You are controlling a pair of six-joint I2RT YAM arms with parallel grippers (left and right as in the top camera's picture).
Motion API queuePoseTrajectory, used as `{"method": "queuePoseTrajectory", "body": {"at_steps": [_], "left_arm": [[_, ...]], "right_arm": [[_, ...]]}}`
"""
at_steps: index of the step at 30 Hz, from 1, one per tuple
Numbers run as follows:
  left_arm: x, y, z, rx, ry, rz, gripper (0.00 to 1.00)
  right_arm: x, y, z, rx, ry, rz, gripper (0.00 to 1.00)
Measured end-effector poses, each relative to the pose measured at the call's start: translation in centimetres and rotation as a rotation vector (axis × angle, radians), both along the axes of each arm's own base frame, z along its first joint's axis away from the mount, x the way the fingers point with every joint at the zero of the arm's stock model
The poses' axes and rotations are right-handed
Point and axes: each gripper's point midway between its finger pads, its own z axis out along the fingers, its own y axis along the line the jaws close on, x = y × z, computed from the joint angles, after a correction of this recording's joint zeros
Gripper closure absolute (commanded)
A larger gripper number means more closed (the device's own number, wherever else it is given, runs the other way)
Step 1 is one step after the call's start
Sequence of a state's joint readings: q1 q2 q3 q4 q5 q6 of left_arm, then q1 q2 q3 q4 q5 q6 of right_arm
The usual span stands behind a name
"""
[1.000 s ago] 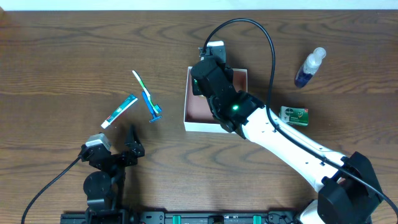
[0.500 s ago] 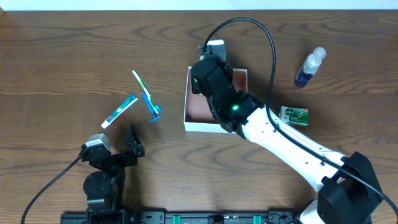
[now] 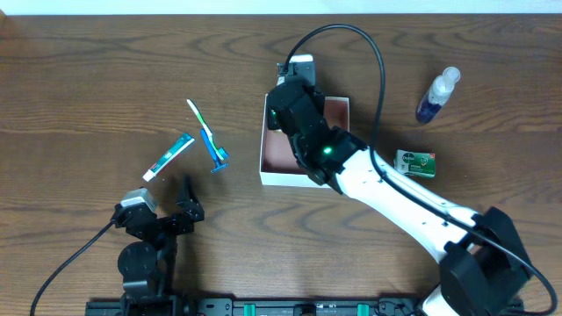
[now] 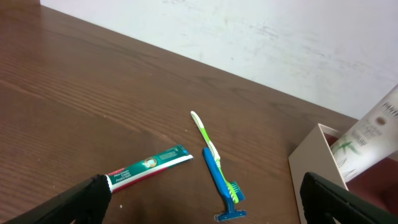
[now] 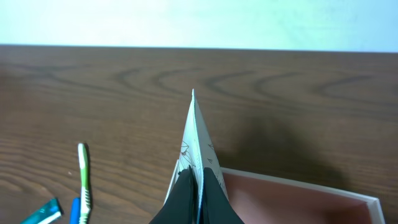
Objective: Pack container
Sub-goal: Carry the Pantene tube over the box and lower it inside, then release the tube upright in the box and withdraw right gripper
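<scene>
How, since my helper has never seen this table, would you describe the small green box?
Find the white container mid-table. To its right in the overhead view lies the green box, nearer the robot than the blue bottle. It is the only rectangular carton among the toiletries.

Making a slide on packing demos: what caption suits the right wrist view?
Right gripper shut on a white tube at the pink-lined container.
</scene>
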State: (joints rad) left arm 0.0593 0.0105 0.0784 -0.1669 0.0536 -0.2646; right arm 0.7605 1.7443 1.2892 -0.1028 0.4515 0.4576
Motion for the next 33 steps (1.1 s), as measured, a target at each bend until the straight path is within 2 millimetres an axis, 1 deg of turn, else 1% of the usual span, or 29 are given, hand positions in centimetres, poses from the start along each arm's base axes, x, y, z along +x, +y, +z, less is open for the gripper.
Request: {"method": "queuePoseTrajectory", "body": {"at_steps": [2, 5, 13, 19, 26, 30, 32, 33], "left_arm": [[0.0, 0.0, 0.0, 0.000, 0.000, 0.000, 0.02], [0.0, 0.0, 0.0, 0.000, -0.001, 0.000, 0.02], [0.0, 0.0, 0.0, 0.000, 0.000, 0.000, 0.02], [0.0, 0.0, 0.0, 0.000, -0.001, 0.000, 0.02], [0.0, 0.0, 0.0, 0.000, -0.001, 0.000, 0.02], [0.0, 0.0, 0.0, 0.000, 0.000, 0.000, 0.02], [0.0, 0.0, 0.0, 0.000, -0.001, 0.000, 0.02], [0.0, 0.0, 0.0, 0.000, 0.000, 0.000, 0.02]], "right_arm": [[0.2, 0.3, -0.9, -0.006, 0.010, 0.004, 0.99], [0.3, 0.5, -1.5, -0.008, 0.017, 0.005, 0.99], [0.6, 0.8, -0.8, 0.017, -0.008, 0.007, 0.99], [0.7, 0.9, -0.6, 0.023, -0.014, 0.007, 0.99], [0.9, 1.0, -1.6, 0.012, -0.003, 0.007, 0.99], [1.1, 1.2, -1.7, 0.019, -0.009, 0.007, 0.99], [1.1, 1.3, -1.7, 0.020, -0.011, 0.007, 0.96], [1.1, 1.3, -1.7, 0.022, -0.012, 0.007, 0.88]]}}
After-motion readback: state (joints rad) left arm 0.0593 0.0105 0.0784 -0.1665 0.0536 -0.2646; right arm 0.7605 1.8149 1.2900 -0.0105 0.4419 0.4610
